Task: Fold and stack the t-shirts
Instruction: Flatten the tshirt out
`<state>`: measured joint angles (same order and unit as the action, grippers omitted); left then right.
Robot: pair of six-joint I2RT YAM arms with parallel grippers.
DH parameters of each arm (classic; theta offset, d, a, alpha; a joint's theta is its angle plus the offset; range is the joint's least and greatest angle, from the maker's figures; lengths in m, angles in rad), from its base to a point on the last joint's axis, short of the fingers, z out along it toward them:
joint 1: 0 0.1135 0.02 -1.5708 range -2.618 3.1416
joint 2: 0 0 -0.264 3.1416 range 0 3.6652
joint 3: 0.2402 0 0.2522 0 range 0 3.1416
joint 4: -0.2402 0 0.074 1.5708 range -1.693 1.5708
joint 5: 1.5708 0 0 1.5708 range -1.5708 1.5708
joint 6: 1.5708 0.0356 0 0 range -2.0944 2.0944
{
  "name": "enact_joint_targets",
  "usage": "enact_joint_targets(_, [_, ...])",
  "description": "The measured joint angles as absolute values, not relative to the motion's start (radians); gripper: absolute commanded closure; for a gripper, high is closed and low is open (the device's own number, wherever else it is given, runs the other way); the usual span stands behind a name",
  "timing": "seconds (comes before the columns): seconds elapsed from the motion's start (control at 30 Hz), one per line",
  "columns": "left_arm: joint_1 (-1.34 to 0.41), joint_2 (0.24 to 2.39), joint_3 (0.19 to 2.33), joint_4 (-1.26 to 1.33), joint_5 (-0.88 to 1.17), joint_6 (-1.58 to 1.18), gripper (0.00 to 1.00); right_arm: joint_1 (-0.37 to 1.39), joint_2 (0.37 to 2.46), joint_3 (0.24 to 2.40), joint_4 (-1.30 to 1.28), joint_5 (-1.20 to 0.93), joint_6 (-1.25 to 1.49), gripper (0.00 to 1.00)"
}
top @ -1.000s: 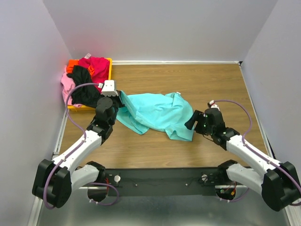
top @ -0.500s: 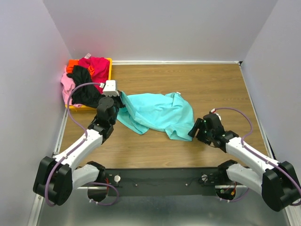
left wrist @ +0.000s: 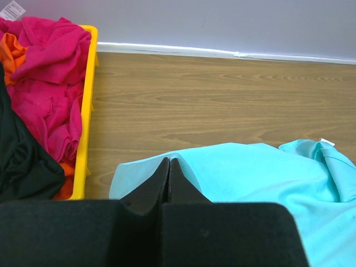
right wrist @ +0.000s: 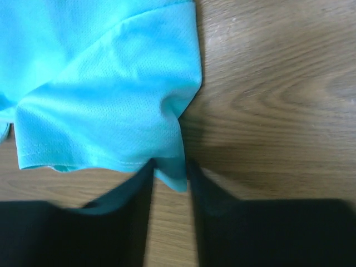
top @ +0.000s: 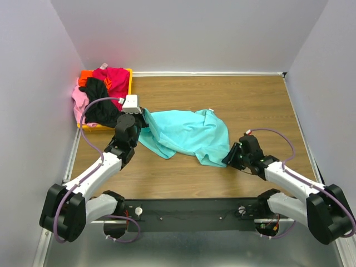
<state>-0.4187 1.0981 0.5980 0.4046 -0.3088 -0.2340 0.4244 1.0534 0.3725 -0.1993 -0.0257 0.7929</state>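
The turquoise t-shirt (top: 186, 133) lies crumpled on the wooden table, partly lifted at its left edge. My left gripper (top: 143, 115) is shut on that left edge, and in the left wrist view its fingertips (left wrist: 169, 161) pinch the cloth (left wrist: 261, 178). My right gripper (top: 228, 158) is at the shirt's near right corner. In the right wrist view its jaws (right wrist: 169, 167) stand a little apart, with the corner of the shirt (right wrist: 105, 89) between them. The other t-shirts, magenta-red (top: 114, 78), black (top: 100, 103), pink (top: 79, 100) and orange (top: 86, 75), are heaped at the back left.
The heap sits in and over a yellow-orange bin (top: 131, 78) against the left wall, its rim (left wrist: 88, 100) just left of my left gripper. White walls close the table on three sides. Bare wood (top: 250, 100) shows behind and right of the turquoise shirt.
My right gripper has dropped toward the table and slid in on the shirt's near right corner, its jaws narrowing around it. The left gripper has held its grip and barely moved.
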Motion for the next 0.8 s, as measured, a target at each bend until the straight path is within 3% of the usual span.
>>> enact_joint_targets(0.13, [-0.419,1.098,0.598,0.405,-0.309,-0.234,1.00,0.424,1.051,0.369,-0.186,-0.054,0.781,0.99])
enact_joint_targets(0.37, [-0.419,1.098,0.598,0.411,-0.313,-0.229,1.00,0.424,1.024,0.447,-0.188,-0.024,0.750,1.00])
enact_joint_targets(0.8, [-0.401,1.206,0.839,0.430,-0.340,-0.137,1.00,0.361,1.142,0.979,-0.139,0.275,0.531,0.99])
